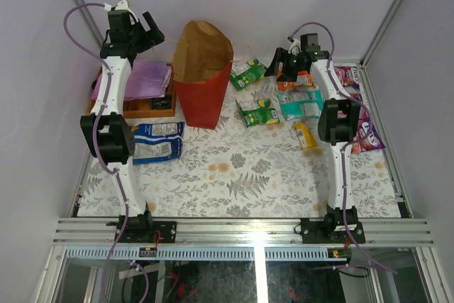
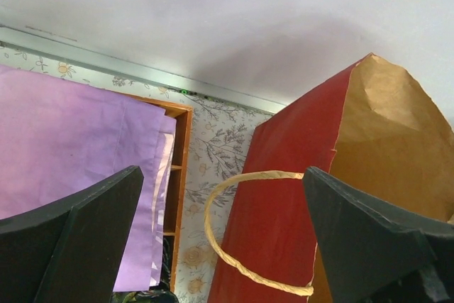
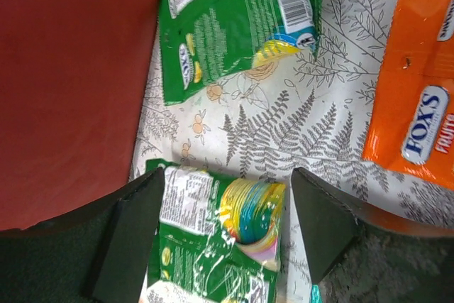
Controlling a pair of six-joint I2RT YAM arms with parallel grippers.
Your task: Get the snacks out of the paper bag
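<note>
The red paper bag (image 1: pixel 202 79) stands upright at the back, its brown mouth open upward. My left gripper (image 1: pixel 151 33) hovers open just left of it. In the left wrist view the bag's loop handle (image 2: pixel 237 235) hangs between the spread fingers of the left gripper (image 2: pixel 223 175), which touch nothing. Snacks lie on the table right of the bag: two green packets (image 1: pixel 247 74) (image 1: pixel 257 112), an orange one (image 1: pixel 294 83) and a teal one (image 1: pixel 301 104). My right gripper (image 1: pixel 281 62) is open above them. A green packet (image 3: pixel 220 246) lies flat beneath the right gripper (image 3: pixel 227 182).
A folded purple cloth (image 1: pixel 145 79) rests on a wooden tray (image 1: pixel 159 106) left of the bag. Blue-and-white packets (image 1: pixel 157 140) lie in front of the tray. Purple-magenta packets (image 1: pixel 358 104) sit along the right edge, with a small yellow packet (image 1: pixel 305 135) nearby. Walls enclose the back and sides.
</note>
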